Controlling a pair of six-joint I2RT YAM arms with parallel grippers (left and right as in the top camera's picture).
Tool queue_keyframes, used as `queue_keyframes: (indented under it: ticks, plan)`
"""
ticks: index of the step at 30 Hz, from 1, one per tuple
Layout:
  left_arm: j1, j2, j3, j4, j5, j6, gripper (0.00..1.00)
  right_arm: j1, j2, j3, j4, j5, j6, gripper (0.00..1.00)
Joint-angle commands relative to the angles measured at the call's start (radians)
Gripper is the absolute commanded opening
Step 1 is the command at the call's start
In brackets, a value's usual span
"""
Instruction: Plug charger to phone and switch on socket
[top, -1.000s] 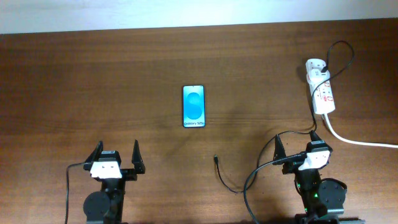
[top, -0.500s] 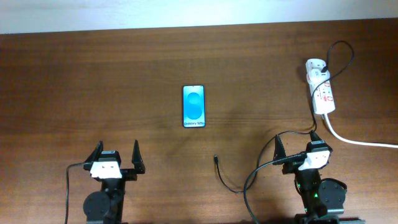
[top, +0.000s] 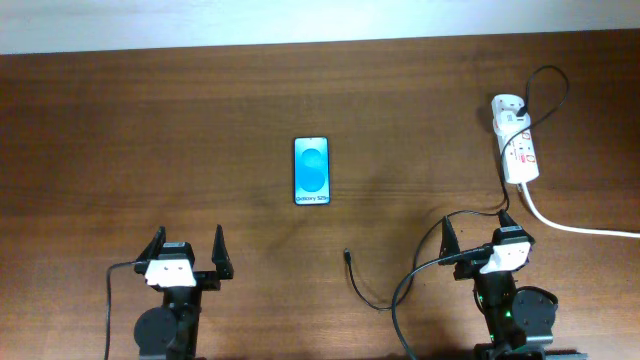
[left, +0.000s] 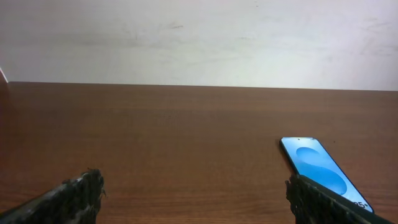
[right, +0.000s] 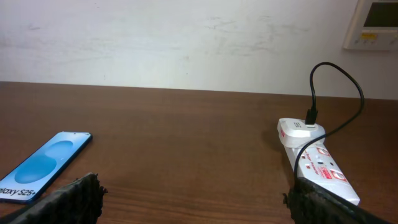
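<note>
The phone (top: 312, 171) lies face up at the table's middle, blue screen lit; it also shows in the left wrist view (left: 323, 170) and the right wrist view (right: 42, 166). The charger cable's black connector tip (top: 346, 256) lies on the table near the front, the thin cable (top: 375, 300) curling right toward the right arm and up to the socket (top: 517, 140), a white power strip at the far right, also in the right wrist view (right: 314, 158). My left gripper (top: 187, 250) is open and empty near the front edge. My right gripper (top: 478, 234) is open and empty below the socket.
A thick white cord (top: 575, 225) runs from the socket to the right edge. Black robot-base cables (top: 405, 300) loop beside the right arm. A white wall (left: 199, 37) bounds the table's far edge.
</note>
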Motion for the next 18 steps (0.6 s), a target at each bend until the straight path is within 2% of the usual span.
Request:
queue_keyframes:
  ticks: [1,18]
  plan:
    - [0.004,-0.004,-0.004,-0.004,0.000,0.015,0.99,0.009,-0.007,-0.005,-0.006,0.005,0.004,0.98]
    - [0.004,-0.004,-0.004,0.018,-0.003,0.015,0.99,0.009,-0.007,-0.005,-0.006,0.005,0.004,0.98]
